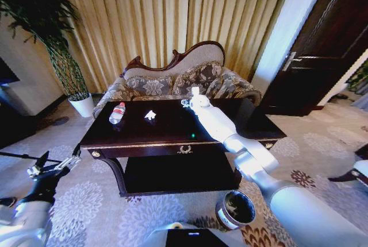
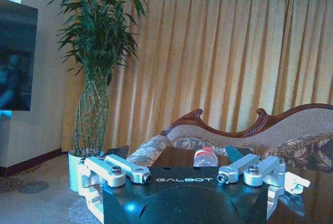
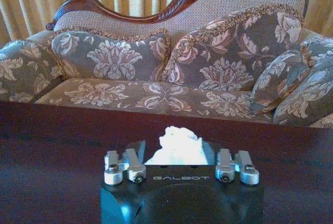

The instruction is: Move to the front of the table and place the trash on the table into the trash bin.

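Carpet (image 1: 86, 201) with pale flower medallions lies nearest, and on it, at about 5 o'clock in the head view, stands the trash bin (image 1: 235, 209), a small round dark cylinder with a shiny rim. At 8 o'clock the left tool (image 1: 53, 168) hangs low beside the surface, its fingers spread with nothing between them. Beyond sits the surface (image 1: 172, 129), glossy dark brown wood with gold trim, a wreath emblem on the drawer front and a lower shelf. Toward its 10 o'clock corner a clear plastic bottle (image 1: 117, 112) with a red cap lies on its side; a crumpled white paper scrap (image 1: 150, 115) rests just past it toward 12 o'clock. At the far edge the right tool (image 1: 190, 101) has its jaws either side of another crumpled paper wad (image 3: 178, 147), parted, not clenched. Behind stands a floral sofa (image 1: 178, 80) with a carved frame.
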Controlling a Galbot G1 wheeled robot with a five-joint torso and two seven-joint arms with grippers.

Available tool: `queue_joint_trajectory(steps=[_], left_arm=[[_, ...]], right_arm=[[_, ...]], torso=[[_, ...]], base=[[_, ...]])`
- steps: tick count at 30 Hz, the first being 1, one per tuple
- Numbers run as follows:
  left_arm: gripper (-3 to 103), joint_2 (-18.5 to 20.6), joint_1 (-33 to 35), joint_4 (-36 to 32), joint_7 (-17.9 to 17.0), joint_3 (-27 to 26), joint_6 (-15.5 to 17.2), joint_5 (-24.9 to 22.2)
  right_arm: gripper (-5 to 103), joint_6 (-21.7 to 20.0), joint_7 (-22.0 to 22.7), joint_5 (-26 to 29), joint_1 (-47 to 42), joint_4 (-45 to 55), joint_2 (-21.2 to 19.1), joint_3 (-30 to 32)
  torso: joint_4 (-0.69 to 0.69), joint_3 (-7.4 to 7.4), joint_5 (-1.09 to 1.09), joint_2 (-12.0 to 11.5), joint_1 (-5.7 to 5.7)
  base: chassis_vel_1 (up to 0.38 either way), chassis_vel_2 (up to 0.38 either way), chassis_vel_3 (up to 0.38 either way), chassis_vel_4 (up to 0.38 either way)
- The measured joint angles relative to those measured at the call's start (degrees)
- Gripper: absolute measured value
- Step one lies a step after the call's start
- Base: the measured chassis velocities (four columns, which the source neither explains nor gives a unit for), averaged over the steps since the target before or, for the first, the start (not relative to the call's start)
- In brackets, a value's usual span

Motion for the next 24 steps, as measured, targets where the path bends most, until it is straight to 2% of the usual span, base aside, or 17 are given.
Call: queue_joint_trajectory(steps=[1,4,5,7,9,10,11,14,16,17,18,24], left_arm=[[100,0.0,-0.02,0.0,0.0,0.04,-0.01,-0.01],[100,0.1,-0.21,0.0,-0.01,0.03,-0.05,-0.05],[100,0.1,-0.21,0.0,-0.01,0.03,-0.05,-0.05],[100,0.19,-0.31,0.0,-0.02,0.02,-0.05,-0.09],[100,0.19,-0.32,0.0,-0.02,0.02,-0.05,-0.1],[100,0.2,-0.33,0.0,-0.02,0.02,-0.07,-0.11],[100,0.2,-0.32,0.0,-0.02,0.02,-0.07,-0.11],[100,0.2,-0.28,0.0,-0.02,0.01,-0.15,-0.13],[100,0.23,-0.28,0.0,-0.02,0.0,-0.2,-0.13],[100,0.31,-0.3,0.0,-0.02,0.0,-0.31,-0.13],[100,0.38,-0.31,0.0,-0.03,0.0,-0.34,-0.14],[100,0.59,-0.38,0.0,-0.04,0.02,-0.35,-0.2]], right_arm=[[63,0.07,-0.14,-0.27,-0.11,-0.05,-0.03,-0.04],[46,0.34,-0.33,-0.86,-0.56,-0.1,-0.08,-0.1],[46,0.34,-0.33,-0.86,-0.56,-0.1,-0.08,-0.1],[36,0.63,-0.37,-1.28,-0.79,-0.15,-0.12,-0.13],[36,0.69,-0.38,-1.38,-0.83,-0.16,-0.14,-0.13],[25,0.8,-0.41,-1.56,-0.9,-0.18,-0.22,-0.18],[25,0.83,-0.42,-1.62,-0.94,-0.18,-0.28,-0.22],[9,1.02,-0.49,-1.76,-1.13,-0.14,-0.78,-0.45],[9,1.06,-0.5,-1.76,-1.22,-0.05,-0.97,-0.54],[2,1.12,-0.5,-1.76,-1.35,0.09,-1.2,-0.61],[1,1.17,-0.5,-1.73,-1.52,0.52,-1.43,-0.61],[0,2.25,-0.46,0.03,-2.79,4.32,-3.01,-0.67]], torso=[[0.0,0.0,0.0,0.0,0.0],[0.0,0.0,0.0,0.0,0.0],[0.0,0.0,0.0,0.0,0.0],[0.0,0.0,0.0,0.0,0.0],[0.0,0.0,0.0,0.0,0.0],[0.0,0.0,0.0,0.0,0.0],[0.0,0.0,0.0,0.0,0.0],[0.0,0.0,0.0,0.0,0.0],[0.0,0.0,0.0,0.0,0.0],[0.0,0.0,0.0,0.0,0.0],[-0.01,0.0,0.0,0.0,0.0],[0.01,0.0,0.0,0.0,0.0]], base=[[0.0,0.0,0.0,0.0],[0.0,0.0,0.0,0.0],[0.0,0.0,0.0,0.0],[0.0,0.0,0.0,0.0],[0.0,0.0,0.0,0.0],[0.0,0.0,0.0,0.0],[0.0,0.0,0.0,0.0],[0.0,0.0,0.0,0.0],[0.0,0.0,0.0,0.0],[0.0,0.0,0.0,0.0],[0.0,0.0,0.0,0.0],[0.0,0.0,0.0,0.0]])
